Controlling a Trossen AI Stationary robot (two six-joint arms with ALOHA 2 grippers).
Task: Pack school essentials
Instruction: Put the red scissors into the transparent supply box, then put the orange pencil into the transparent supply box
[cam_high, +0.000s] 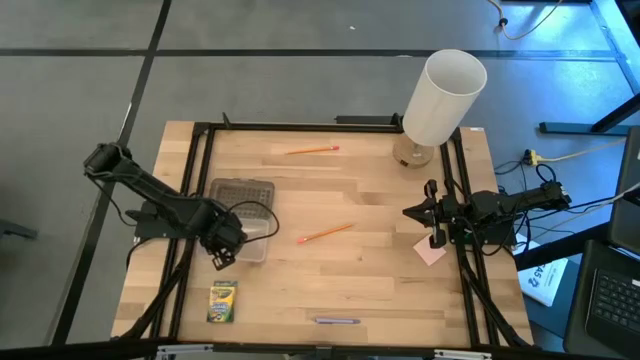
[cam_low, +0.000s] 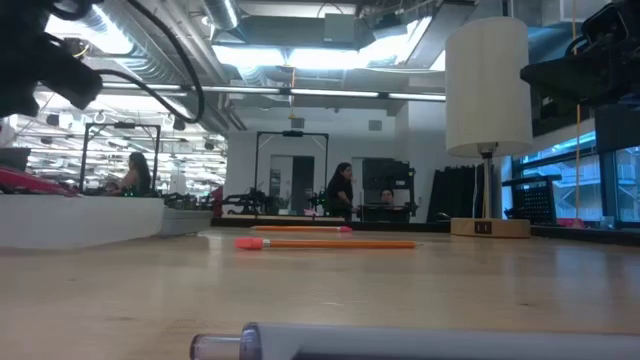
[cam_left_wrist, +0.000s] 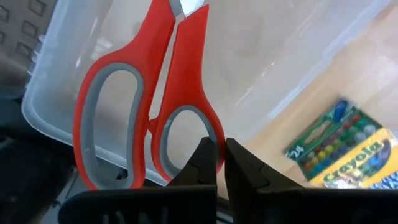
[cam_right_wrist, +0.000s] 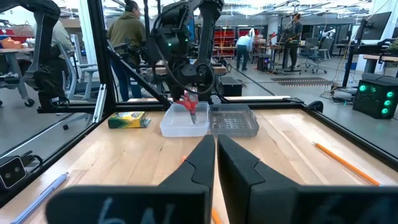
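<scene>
Two arms: my left gripper (cam_left_wrist: 221, 163) is clamped on the red-handled scissors (cam_left_wrist: 149, 99), hanging over the clear case (cam_high: 243, 232) at the table's left; my right gripper (cam_right_wrist: 215, 158) waits at the right edge, fingers pressed together, nothing in them.
Scissors: blades point down toward the case tray, handle pinched at one loop's edge.
Risk 1: thin pinch on a curved loop. Scissors could swing or slip out before release.
Risk 2: blade tip may catch the tray wall, tipping or shoving the case.
Left to pack: crayon box (cam_high: 222, 301) near-left, grey pen (cam_high: 337, 321) near edge, two pencils (cam_high: 326, 233) mid and far, pink pad (cam_high: 431, 252) under right arm.
Hidden: blade tips cut off in left wrist view; case interior hard to make out from above. Pad partly covered.
White cylinder (cam_high: 443, 96): far right, not mine to pack.
</scene>
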